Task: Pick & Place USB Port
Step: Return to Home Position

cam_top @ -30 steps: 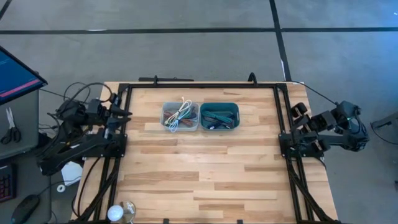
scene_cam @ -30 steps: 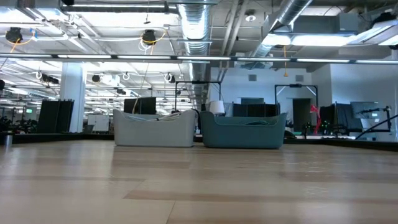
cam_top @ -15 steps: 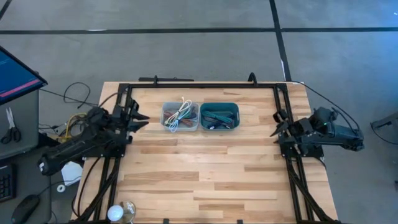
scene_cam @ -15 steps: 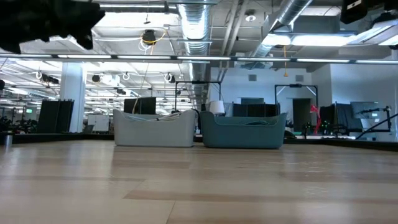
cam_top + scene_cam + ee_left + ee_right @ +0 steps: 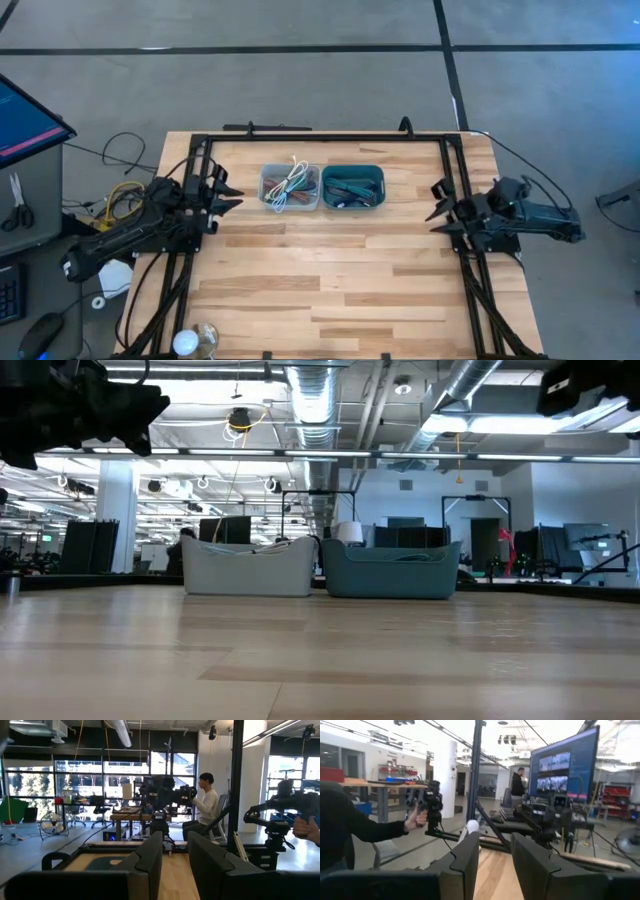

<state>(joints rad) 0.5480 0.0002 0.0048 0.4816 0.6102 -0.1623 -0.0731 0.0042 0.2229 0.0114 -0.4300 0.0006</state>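
Observation:
In the high view two small bins stand side by side at the table's far middle. The pale grey bin (image 5: pixel 290 187) holds a tangle of white, green and orange cables; the teal bin (image 5: pixel 352 187) holds dark and teal pieces. The low view shows the grey bin (image 5: pixel 248 568) and the teal bin (image 5: pixel 390 570) resting on their bases. I cannot pick out a USB port. My left gripper (image 5: pixel 232 195) hangs open over the table's left edge, left of the grey bin. My right gripper (image 5: pixel 434 208) hangs open over the right edge, right of the teal bin. Both are high above the wood.
Black frame rails (image 5: pixel 192 250) run along the table's left and right sides. A light bulb (image 5: pixel 185 343) sits at the near left corner. The wide wooden top (image 5: pixel 330 280) lies near the bins. A person's hand (image 5: pixel 416 821) holding a controller shows beyond the table.
Both arms have unfolded from outside the table and swung inward. My left gripper has moved toward the table's right, over the left rail. My right gripper has moved toward the table's left, over the right rail. Both have come into the top of the low view.

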